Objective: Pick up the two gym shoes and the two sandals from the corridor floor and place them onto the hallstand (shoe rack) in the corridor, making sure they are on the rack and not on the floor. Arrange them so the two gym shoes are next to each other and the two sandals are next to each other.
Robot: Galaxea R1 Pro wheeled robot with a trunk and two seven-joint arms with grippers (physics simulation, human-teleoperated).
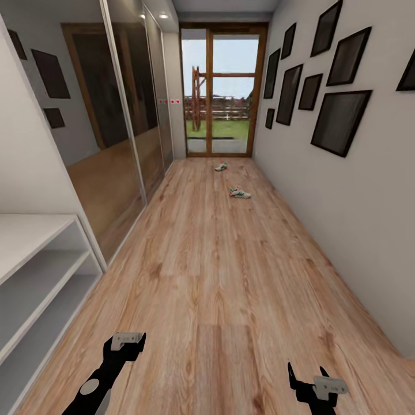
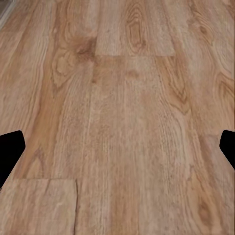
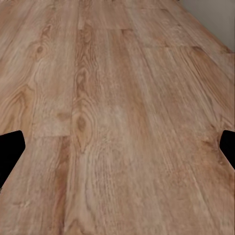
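Two gym shoes lie far down the corridor floor (image 1: 219, 271), one (image 1: 240, 192) in mid-corridor and the other (image 1: 221, 166) nearer the glass door. They are small, pale shapes with green marks. The sandals are out of view. The pale hallstand (image 1: 40, 262) with its open tiers stands at the near left against the wall. My left gripper (image 1: 124, 339) and right gripper (image 1: 305, 372) hang low over bare planks, far from the shoes. In the wrist views the left gripper (image 2: 117, 152) and right gripper (image 3: 117, 152) are both open with nothing between the fingers.
Mirrored sliding wardrobe doors (image 1: 115, 132) line the left wall beyond the hallstand. The right wall (image 1: 346, 219) carries several dark picture frames. A wood-framed glass door (image 1: 222, 92) closes the corridor's far end.
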